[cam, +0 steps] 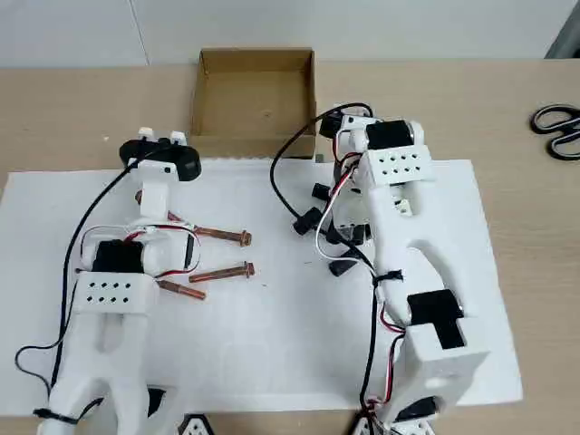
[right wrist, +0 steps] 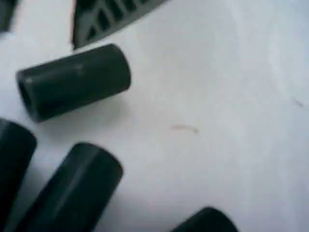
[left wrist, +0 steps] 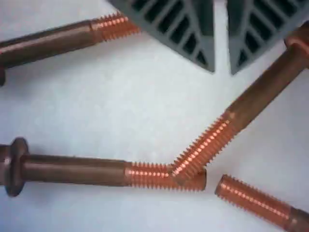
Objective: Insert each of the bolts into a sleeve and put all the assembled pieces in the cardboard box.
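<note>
The left gripper [left wrist: 222, 67], narrowly parted and empty, is held over the bolts [left wrist: 72, 169], presumably for pickup. The right gripper [right wrist: 111, 19], whose state cannot be told, is stationed by the sleeves [right wrist: 72, 82].

A lab workbench: wooden table [cam: 507, 91], white sheet [cam: 272, 344], scissors [cam: 556, 130] lying aside.

bolts [cam: 222, 236] lie left on the sheet [cam: 254, 344], sleeves [cam: 308, 220] right, cardboard box [cam: 256, 100] behind them on the table [cam: 507, 109].
</note>
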Robot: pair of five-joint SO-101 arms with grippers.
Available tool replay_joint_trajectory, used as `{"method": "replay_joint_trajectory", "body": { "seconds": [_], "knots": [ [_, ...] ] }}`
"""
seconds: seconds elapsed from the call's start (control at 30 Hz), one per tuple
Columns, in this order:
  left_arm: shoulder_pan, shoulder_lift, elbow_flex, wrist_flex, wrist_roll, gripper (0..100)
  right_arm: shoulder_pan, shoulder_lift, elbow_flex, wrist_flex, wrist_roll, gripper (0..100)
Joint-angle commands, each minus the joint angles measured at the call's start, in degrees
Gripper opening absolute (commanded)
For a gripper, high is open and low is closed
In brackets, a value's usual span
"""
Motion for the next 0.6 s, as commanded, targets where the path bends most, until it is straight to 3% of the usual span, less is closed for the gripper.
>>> {"method": "replay_joint_trajectory", "body": {
  "seconds": [0.0, 0.3, 0.57],
  "knots": [
    [-0.26, 0.00, 1.45, -2.99, -0.09, 1, 0.84, 0.40, -2.64, -1.36, 0.79, 12.5],
    [-0.26, 0.00, 7.96, -8.26, -0.09, 10, 0.92, 4.00, -2.64, -7.87, 3.25, 12.3],
    [-0.35, 0.00, 8.75, -8.18, -0.18, 10, 0.92, 8.13, -2.64, -12.00, 3.25, 12.3]
  ]
}}
